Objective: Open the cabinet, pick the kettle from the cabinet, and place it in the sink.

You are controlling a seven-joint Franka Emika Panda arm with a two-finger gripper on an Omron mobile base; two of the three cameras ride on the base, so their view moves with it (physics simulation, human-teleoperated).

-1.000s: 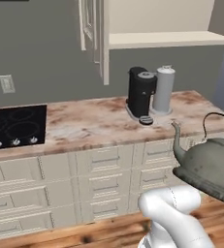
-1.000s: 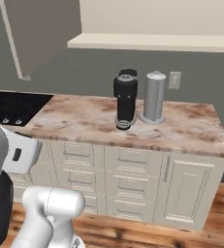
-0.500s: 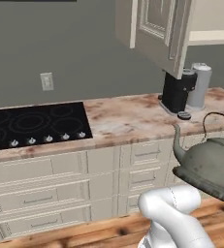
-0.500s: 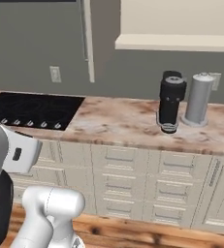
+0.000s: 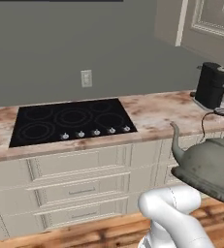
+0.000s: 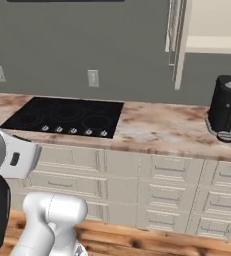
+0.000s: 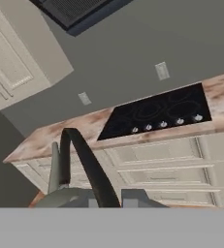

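The marbled pink countertop (image 5: pixel 152 114) is carrying a black glass cooktop (image 5: pixel 72 121). You are holding the squat grey-green metal kettle (image 5: pixel 208 167) high and clear of it, the gripper (image 7: pixel 108 198) clamping its arched wire handle (image 7: pixel 87 164) for transport toward the sink.

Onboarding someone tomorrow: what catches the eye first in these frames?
The grey-green kettle, large at the lower right of the left base view, hanging in front of the base cabinets. Next the black cooktop set in the marbled counter, then the black coffee machine at the counter's right under the open cabinet.
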